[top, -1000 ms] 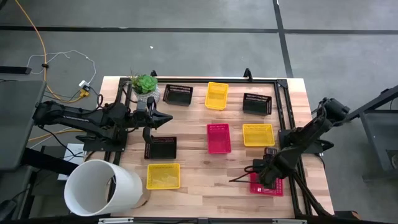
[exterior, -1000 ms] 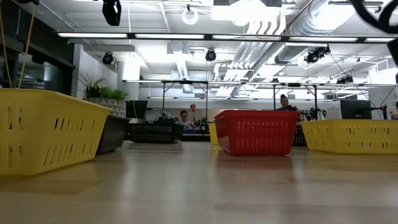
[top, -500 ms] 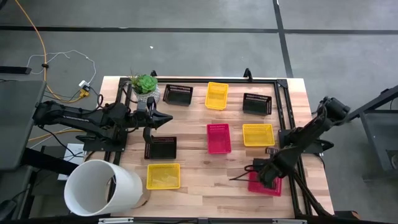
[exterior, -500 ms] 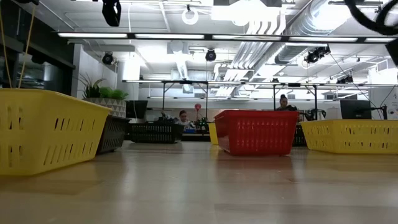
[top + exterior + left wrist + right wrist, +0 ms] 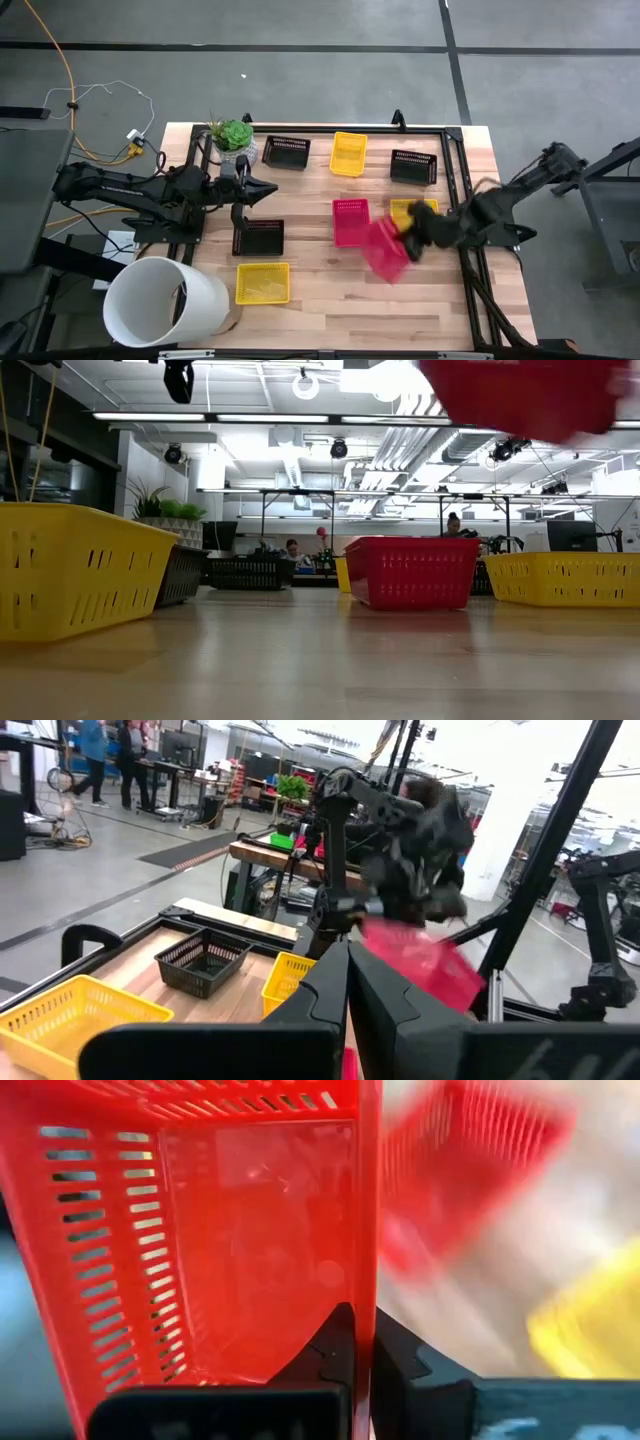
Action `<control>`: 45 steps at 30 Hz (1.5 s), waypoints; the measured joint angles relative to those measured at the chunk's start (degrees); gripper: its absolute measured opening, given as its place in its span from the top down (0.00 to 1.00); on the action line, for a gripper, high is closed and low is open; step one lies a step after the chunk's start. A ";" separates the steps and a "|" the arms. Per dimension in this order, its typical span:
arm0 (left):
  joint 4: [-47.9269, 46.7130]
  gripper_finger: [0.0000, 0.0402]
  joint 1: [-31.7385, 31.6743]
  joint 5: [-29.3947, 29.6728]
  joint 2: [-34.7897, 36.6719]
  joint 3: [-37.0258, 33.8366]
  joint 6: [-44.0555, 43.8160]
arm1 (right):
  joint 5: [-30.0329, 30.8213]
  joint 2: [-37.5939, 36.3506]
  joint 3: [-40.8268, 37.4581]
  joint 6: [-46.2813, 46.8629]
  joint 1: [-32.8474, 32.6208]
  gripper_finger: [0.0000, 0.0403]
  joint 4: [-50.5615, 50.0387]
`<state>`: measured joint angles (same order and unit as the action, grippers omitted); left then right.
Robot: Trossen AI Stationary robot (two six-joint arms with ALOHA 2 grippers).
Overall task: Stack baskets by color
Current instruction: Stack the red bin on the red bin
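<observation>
1. Table (image 5: 320,310): we see black, yellow and red baskets spread over its wooden top.
2. White cylinder (image 5: 165,300) sits at the table's front left corner.
3. Red basket (image 5: 385,250): our right gripper (image 5: 412,238) is clamped on its wall, holding it tilted in the air beside the lying red basket (image 5: 351,221).
4. Left gripper (image 5: 268,190) hovers closed near a black basket (image 5: 262,237).

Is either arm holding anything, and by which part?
Right gripper carries a red basket in the air, pinched by its rim. Left gripper holds nothing.

front centre: bare table (image 5: 330,310) | front-left: white cylinder (image 5: 165,300) blocks (tall) | centre: baskets crowd
</observation>
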<state>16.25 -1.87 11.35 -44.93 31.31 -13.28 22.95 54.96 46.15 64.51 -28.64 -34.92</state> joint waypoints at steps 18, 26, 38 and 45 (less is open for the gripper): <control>-0.22 1.00 0.00 0.44 0.00 0.00 0.03 | -5.70 13.60 0.00 19.43 15.89 1.00 18.74; -0.21 1.00 0.00 0.43 -0.01 0.00 1.07 | -3.33 15.54 5.20 19.65 15.87 1.00 5.37; -0.21 1.00 0.00 0.75 -0.02 0.00 1.07 | -3.22 19.92 11.91 17.69 15.91 1.00 -8.29; -0.22 1.00 0.01 0.88 -0.02 0.00 1.07 | -4.52 22.79 11.91 20.44 15.91 1.00 -8.61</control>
<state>16.03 -1.86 12.23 -44.95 31.31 -12.21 18.44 77.75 58.06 84.95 -12.73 -43.53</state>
